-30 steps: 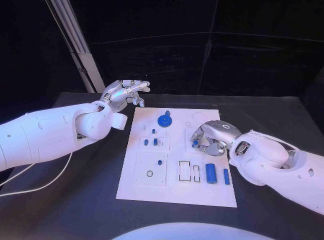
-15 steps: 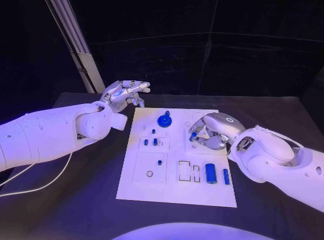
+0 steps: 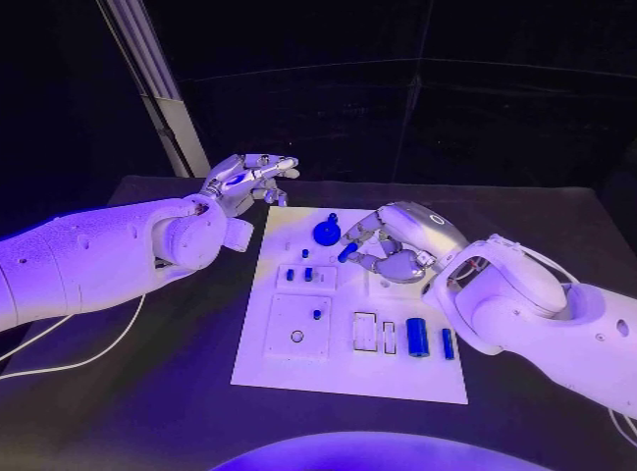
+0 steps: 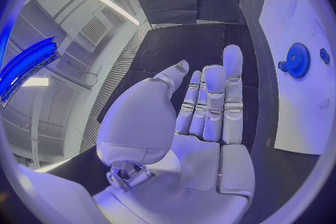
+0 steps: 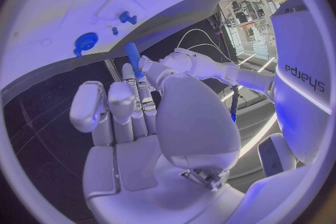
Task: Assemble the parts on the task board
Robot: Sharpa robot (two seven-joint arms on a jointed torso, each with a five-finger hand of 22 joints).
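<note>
On the black tabletop (image 3: 148, 412) we see the white task board (image 3: 349, 378) lying flat in the middle, between the two white arms. Over its upper middle, the right robot hand (image 3: 397, 245) hovers with its fingers curled, pinching a small blue peg (image 3: 347, 251) at its fingertips; in the right wrist view the same peg (image 5: 133, 59) stands out beyond the fingers, pointing toward the board. Just beside that peg, a blue gear (image 3: 327, 234) sits near the board's far edge, apart from the right robot hand as far as we can judge.

Off the board's far left corner, the left robot hand (image 3: 247, 179) is raised above the tabletop with nothing in it, its fingers apart and lightly bent. From the left wrist view we see those fingers (image 4: 213, 101) stretched out side by side, with the gear (image 4: 297, 60) on the board off to one side.

Nearer to us, a blue cylinder (image 3: 416, 337) and a thinner blue pin (image 3: 446, 343) lie side by side near the board's right edge, while a few small blue pieces (image 3: 299, 274) stand in the blocks on its left half.
</note>
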